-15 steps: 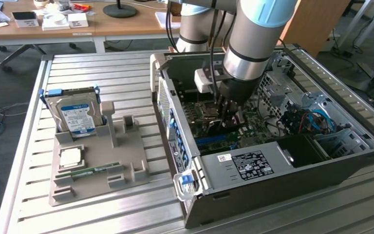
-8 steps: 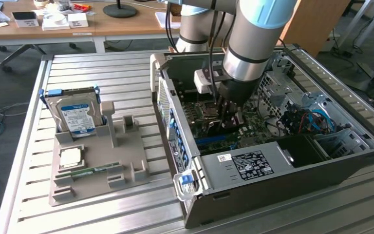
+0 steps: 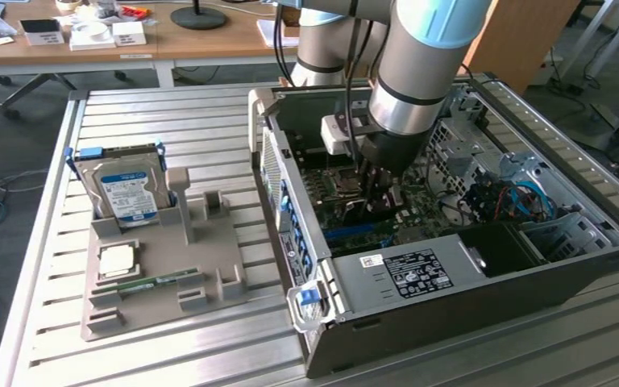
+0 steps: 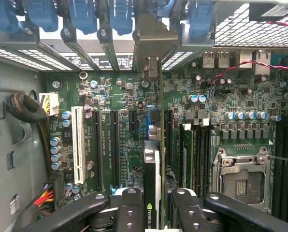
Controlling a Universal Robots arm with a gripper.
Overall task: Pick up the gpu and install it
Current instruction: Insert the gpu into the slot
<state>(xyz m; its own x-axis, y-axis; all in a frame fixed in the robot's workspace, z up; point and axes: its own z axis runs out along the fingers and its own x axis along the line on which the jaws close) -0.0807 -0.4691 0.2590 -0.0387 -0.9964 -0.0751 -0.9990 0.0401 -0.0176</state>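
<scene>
hard drive (image 3: pixel 129 190) upright in gray holder tray (image 3: pixel 223 278) — memory stick (image 3: pixel 157 281) on its long edge.

My work surface is a table (image 3: pixel 170 113) of ribbed silvery metal slats running across the exterior view. Two things sit directly on it. Toward the exterior view's right stands the open computer case (image 3: pixel 482 314), grey, its side panel off so the inside faces up. Beside it, toward the exterior view's left, lies a flat grey parts tray (image 3: pixel 207 270) with upright posts and slots. The tray is near the case but apart from it, with bare slats between them. The tray holds a silver hard drive (image 3: pixel 126 189) standing in a blue frame, a small square chip (image 3: pixel 117 260), and a narrow green memory stick (image 3: pixel 164 281).
</scene>
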